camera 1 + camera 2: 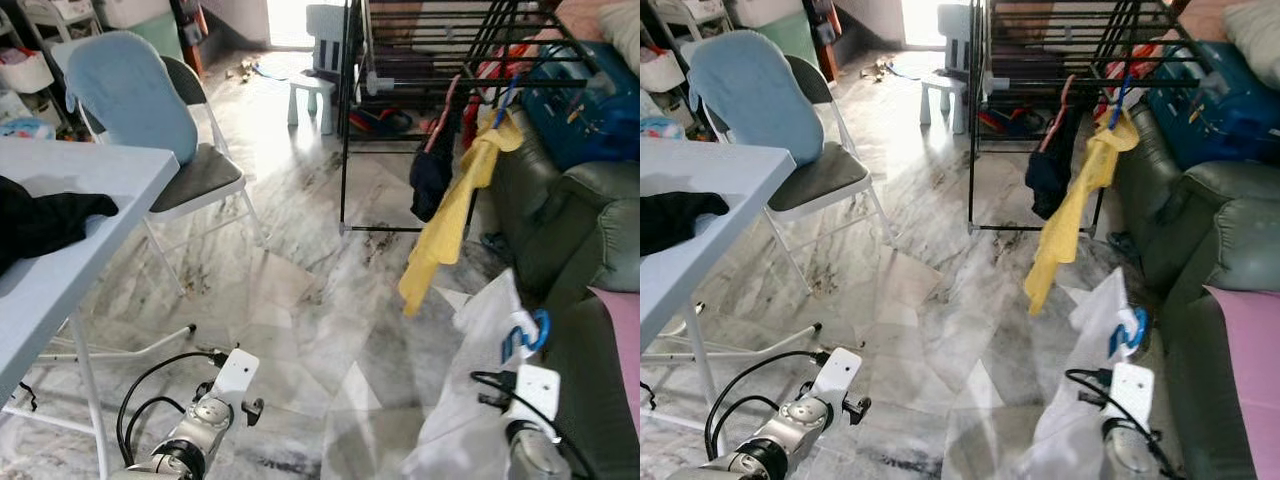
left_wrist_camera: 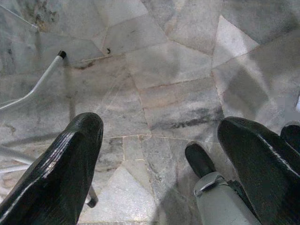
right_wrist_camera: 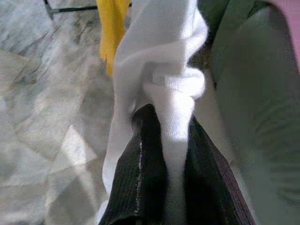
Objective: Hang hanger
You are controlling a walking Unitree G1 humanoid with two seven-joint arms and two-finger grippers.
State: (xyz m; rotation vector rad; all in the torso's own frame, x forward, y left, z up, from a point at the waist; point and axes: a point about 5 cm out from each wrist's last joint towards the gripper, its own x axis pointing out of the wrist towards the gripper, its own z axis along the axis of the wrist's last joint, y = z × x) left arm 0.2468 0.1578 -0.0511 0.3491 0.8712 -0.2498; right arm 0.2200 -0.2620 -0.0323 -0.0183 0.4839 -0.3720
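- Down at the lower right of the head view, the right gripper (image 3: 164,159) is pinching a bunched white garment (image 1: 480,370), with both black fingers (image 3: 140,183) squeezing the cloth between them.
- That garment is riding on a blue hanger (image 1: 527,335), whose hook is poking out near the top of the cloth (I can't tell whether the fingers are also touching the hanger itself or just the fabric).
- Ahead and a bit to the right, the black drying rack (image 1: 400,60) is standing on the marble floor (image 1: 300,300), and it's already carrying a yellow shirt (image 1: 455,215) and a dark garment (image 1: 430,175) on hangers.
- Meanwhile the left gripper (image 2: 159,154) is hanging low over the floor with its fingers spread wide and nothing between them, so it's idling.
- Over on the left, a folding chair (image 1: 185,170) with a light blue cover is sitting beside a pale table (image 1: 70,230) that has a black cloth (image 1: 45,220) on it.
- My read on the step: the robot is carrying the loaded hanger toward the rack, and the rack is well apart from the gripper at this point.
- Next it's going to need to get closer, lift the hanger above a free rail and drop the hook over it, keeping clear of the yellow shirt and the green sofa (image 1: 580,230) on the right.
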